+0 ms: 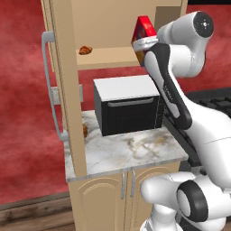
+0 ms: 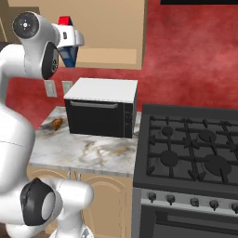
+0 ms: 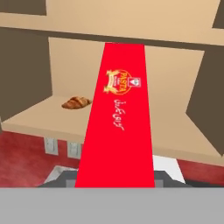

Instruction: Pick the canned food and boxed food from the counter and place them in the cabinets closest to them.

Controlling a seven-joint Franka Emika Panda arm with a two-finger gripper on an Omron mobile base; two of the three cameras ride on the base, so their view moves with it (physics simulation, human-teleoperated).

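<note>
Carton [image 3: 118, 118] seemingly clamped in hand [image 1: 143, 45], before open cabinet shelf [image 3: 39, 116].

On the red face of the carton [image 3: 117, 127] we read "PASTA" in yellow letters inside a small yellow crest. Beneath it runs a line of white script too small for us to make out. We read no other text.

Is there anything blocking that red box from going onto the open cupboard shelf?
Nothing visible blocks it. The gripper holds the red rectangular pasta carton raised in front of the light tan wooden cabinet's open shelf. A small brown croissant lies on the shelf, off to one side of the carton's path.
</note>
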